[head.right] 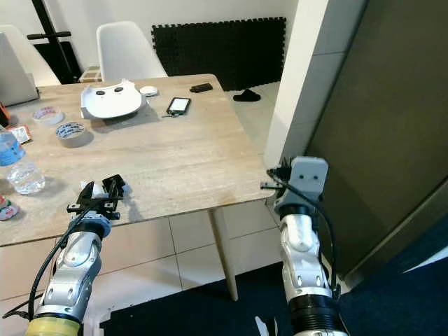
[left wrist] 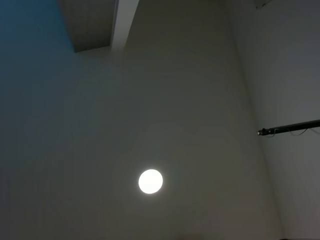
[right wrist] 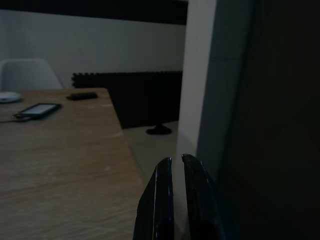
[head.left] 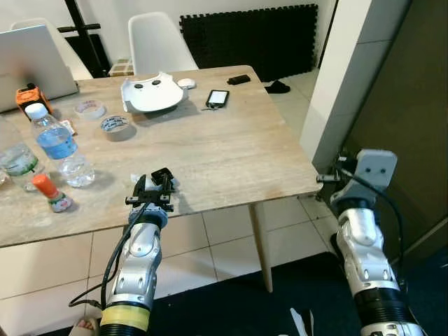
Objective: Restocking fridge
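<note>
A clear water bottle with a blue label stands at the left end of the wooden table. Beside it are a second clear bottle and a small red-capped bottle. My left gripper is raised at the table's front edge and points forward; the left wrist view looks at the ceiling and a round lamp. My right gripper is shut on nothing, its fingers nearly touching, level with the table's right corner beside a white pillar. A tall dark panel stands right of the pillar.
On the table lie two tape rolls, a white moulded object, a phone, a small black item and a laptop. White chairs and a black foam mat stand behind. The floor is tiled.
</note>
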